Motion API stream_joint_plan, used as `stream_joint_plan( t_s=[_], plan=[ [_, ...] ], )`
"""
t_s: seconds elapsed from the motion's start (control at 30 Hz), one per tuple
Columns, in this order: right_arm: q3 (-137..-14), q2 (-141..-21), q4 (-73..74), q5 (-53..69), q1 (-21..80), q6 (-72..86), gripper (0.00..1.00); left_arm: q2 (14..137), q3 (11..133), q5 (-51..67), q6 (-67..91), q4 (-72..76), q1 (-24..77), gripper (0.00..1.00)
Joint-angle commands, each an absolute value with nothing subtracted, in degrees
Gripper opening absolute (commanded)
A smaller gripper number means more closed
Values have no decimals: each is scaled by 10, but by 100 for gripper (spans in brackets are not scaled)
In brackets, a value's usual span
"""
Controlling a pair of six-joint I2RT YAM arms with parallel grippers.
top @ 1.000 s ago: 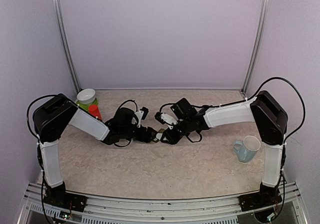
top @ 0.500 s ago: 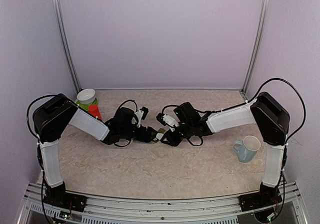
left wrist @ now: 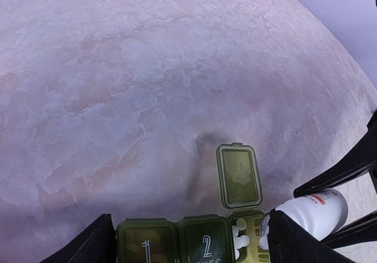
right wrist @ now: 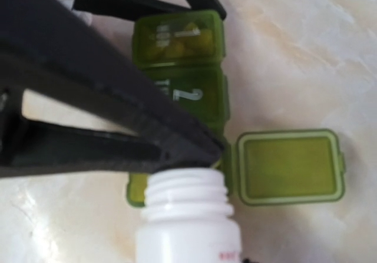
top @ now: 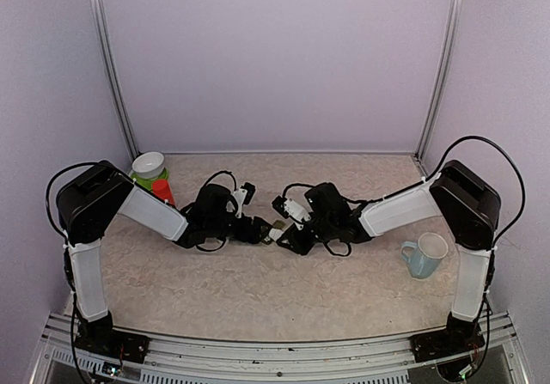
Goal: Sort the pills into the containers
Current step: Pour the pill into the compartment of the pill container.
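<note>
Below, pale marbled table (top: 258, 294), lilac walls (top: 275, 57); left fingers (left wrist: 93, 246) tight on containers (left wrist: 203, 244), right fingers (right wrist: 112, 107) tight on white bottle (right wrist: 188, 219).

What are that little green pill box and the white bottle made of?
The pill box looks like translucent green plastic, slightly glossy: pale shapes show through a closed lid. The bottle seems opaque white plastic, smooth, with moulded screw threads at its neck.
</note>
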State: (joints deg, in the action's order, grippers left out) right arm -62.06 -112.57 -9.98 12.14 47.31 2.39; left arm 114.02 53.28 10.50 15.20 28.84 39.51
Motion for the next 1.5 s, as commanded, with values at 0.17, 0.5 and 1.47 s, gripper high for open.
stream_joint_plan(
  t_s=[0.17, 0.5, 1.47],
  plan=[
    [-598, -1108, -178, 119, 480, 18, 10, 1138, 528, 116, 155, 304, 397, 86],
    [-553, -1105, -267, 106, 482, 7, 9, 1135, 521, 115, 162, 311, 392, 87],
    [-489, -1121, -400, 86, 492, -3, 9, 1106, 479, 115, 186, 362, 376, 93]
  ],
)
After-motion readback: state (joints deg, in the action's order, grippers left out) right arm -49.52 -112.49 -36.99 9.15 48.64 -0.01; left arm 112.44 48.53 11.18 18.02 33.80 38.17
